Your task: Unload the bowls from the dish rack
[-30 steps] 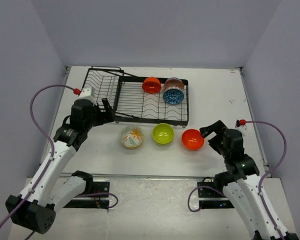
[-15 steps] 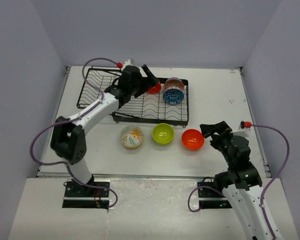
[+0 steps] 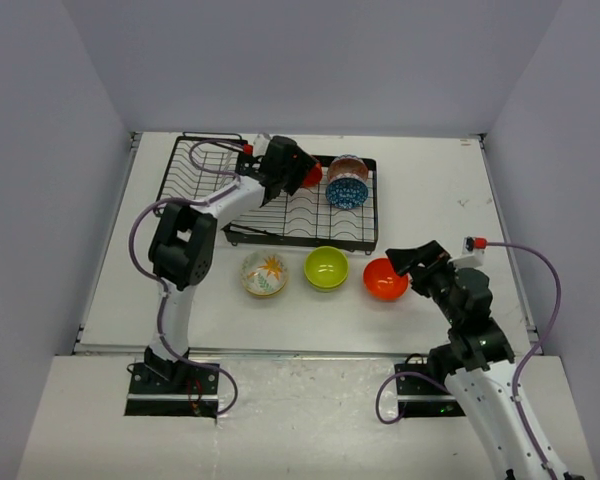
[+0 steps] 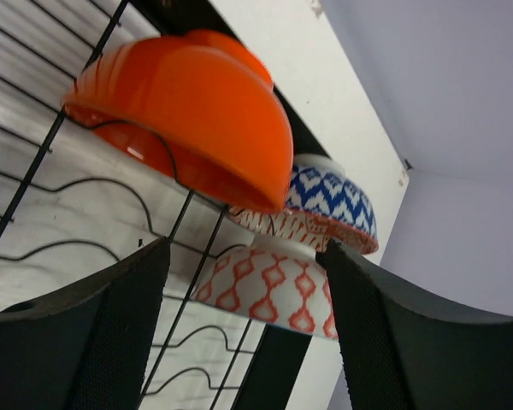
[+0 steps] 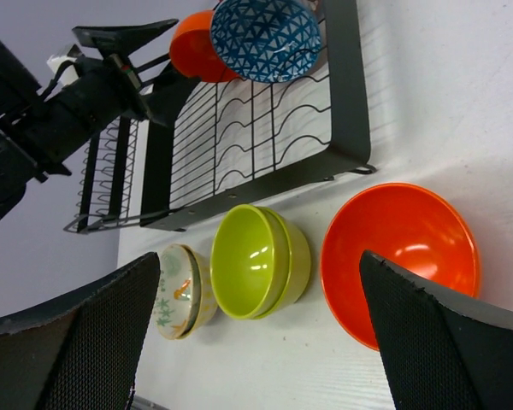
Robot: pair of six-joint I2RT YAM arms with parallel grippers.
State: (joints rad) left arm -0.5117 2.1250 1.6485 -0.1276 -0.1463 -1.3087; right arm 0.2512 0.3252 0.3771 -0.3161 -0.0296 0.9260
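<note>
Left end effector [image 4: 248, 248]: fingers apart, nothing held, nosed up to the orange bowl [image 4: 188, 111] propped on edge in the dish rack [image 3: 280, 215]. Just right of it, the blue patterned bowl [image 3: 347, 191] leans against the red-patterned bowl [image 3: 347, 164].

In a row on the counter [image 3: 440, 190]: floral bowl [image 3: 265, 273], green bowl [image 3: 326, 267], second orange bowl [image 3: 385, 278]. Right end effector [image 3: 411, 264] is spread wide, empty, over the last.

Risk: a glossy rim slips from a shallow pinch, or the lift knocks the leaning pair.

Counter white, matte. Plain lavender-grey walls on three sides.
</note>
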